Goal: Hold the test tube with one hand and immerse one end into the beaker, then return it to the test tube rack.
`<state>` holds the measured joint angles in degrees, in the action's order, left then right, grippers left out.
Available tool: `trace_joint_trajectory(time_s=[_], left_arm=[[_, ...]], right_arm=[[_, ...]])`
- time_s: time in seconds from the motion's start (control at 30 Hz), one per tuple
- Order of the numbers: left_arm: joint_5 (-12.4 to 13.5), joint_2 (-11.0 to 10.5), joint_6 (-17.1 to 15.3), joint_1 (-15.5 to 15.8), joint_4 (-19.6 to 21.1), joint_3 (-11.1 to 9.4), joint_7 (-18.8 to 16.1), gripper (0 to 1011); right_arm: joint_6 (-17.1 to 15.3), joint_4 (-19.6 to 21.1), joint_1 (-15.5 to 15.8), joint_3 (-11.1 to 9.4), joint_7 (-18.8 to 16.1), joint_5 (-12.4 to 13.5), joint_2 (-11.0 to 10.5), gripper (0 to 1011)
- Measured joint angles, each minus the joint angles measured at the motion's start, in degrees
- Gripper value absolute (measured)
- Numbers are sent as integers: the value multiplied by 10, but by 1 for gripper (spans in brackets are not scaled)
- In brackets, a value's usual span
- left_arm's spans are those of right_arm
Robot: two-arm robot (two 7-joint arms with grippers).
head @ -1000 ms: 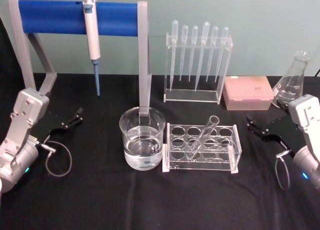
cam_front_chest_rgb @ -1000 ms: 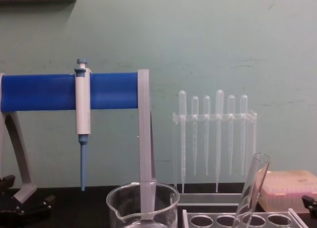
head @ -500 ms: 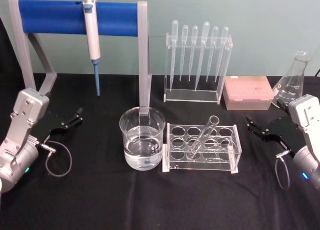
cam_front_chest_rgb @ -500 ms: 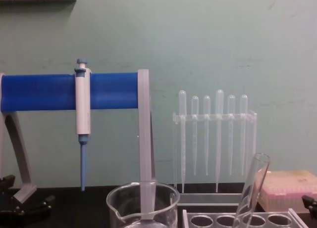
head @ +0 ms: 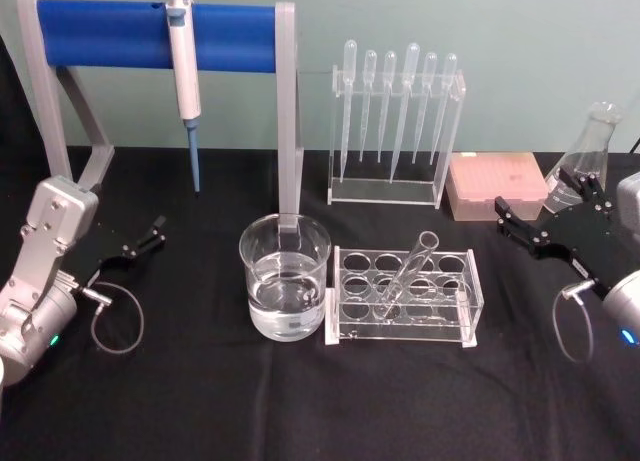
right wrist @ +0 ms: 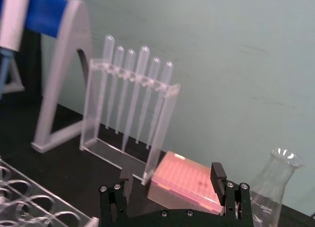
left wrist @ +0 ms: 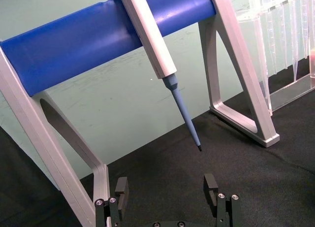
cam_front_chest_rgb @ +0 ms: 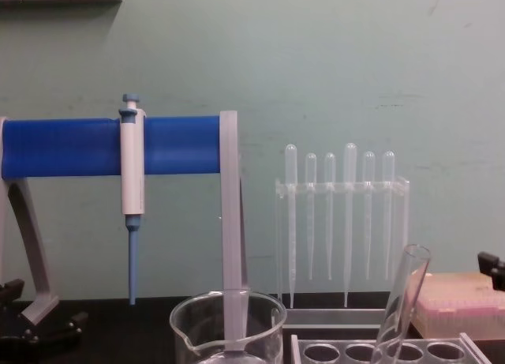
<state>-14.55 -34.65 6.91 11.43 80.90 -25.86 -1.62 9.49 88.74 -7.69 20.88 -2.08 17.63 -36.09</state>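
Left side: the left gripper rests low over the black table, fingers spread, holding nothing. Its arm is cut off by the head view's left edge. A bare strip of table separates it from the beaker.

Behind it stands one pipette stand with a blue bar and grey legs. One micropipette hangs from the bar.

Centre: one beaker, partly filled with clear liquid, sits just beside the left end of the test tube rack. Whether they touch cannot be told. The rack is clear, with eight holes in two rows of four.

One test tube leans in a front-row hole, its open top tilted to the right. In the chest view the lower ends of the beaker, rack and tube are cut off by the bottom edge.

Behind the rack, six transfer pipettes hang in a clear holder.

Right side: one pink tip box, and one conical flask whose base is hidden behind the right gripper. That gripper is held above the table, well apart from the rack, fingers spread and holding nothing. Bare table runs along the near edge.
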Motion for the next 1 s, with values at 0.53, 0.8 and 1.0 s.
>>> trace_joint_trajectory(time_s=[0.53,0.8,1.0], left_arm=[[0,0,0,0,0,0,0,1000],[0,0,0,0,0,0,0,1000],[0,0,0,0,0,0,0,1000]], right_arm=[[-12,67,81,-43,-200,158,-66,1003],[-16,61,78,-26,-297,173,-78,1002],[-10,52,62,-16,-344,174,-68,1002]])
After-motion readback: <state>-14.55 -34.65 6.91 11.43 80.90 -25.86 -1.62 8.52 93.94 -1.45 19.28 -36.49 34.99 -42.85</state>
